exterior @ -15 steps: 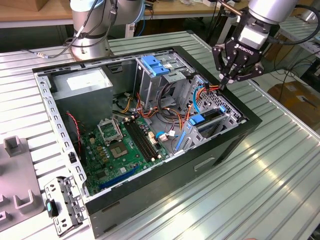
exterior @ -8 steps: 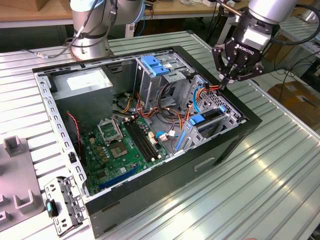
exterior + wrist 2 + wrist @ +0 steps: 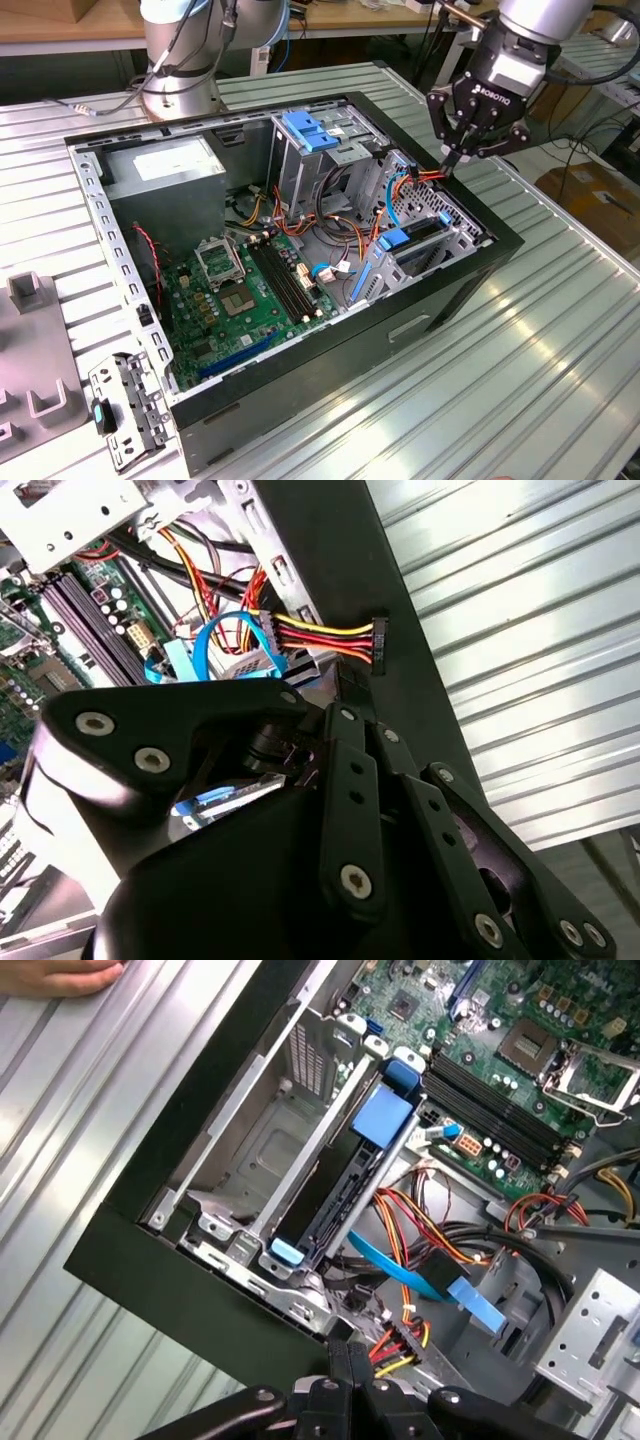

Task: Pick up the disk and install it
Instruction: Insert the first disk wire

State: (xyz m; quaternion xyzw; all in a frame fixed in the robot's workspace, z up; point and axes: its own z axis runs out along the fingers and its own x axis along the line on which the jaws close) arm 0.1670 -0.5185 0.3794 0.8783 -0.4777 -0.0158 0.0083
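Bright, even overhead light; the ribbed metal desk (image 3: 560, 330) throws white glare streaks in the exterior view and both wrist views. Computer case (image 3: 300, 400) interior sits in soft shadow. End effector (image 3: 340, 820) looms dark, slightly soft up close in the second wrist view.

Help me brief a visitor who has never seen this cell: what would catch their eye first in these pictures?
The open computer case lying on the ribbed metal table, its green motherboard bare. Next, the gripper poised over the case's edge on the exterior view's right, at a red, yellow and black power cable's connector. Below it, the disk with its blue carrier already sits in the grey drive bay.
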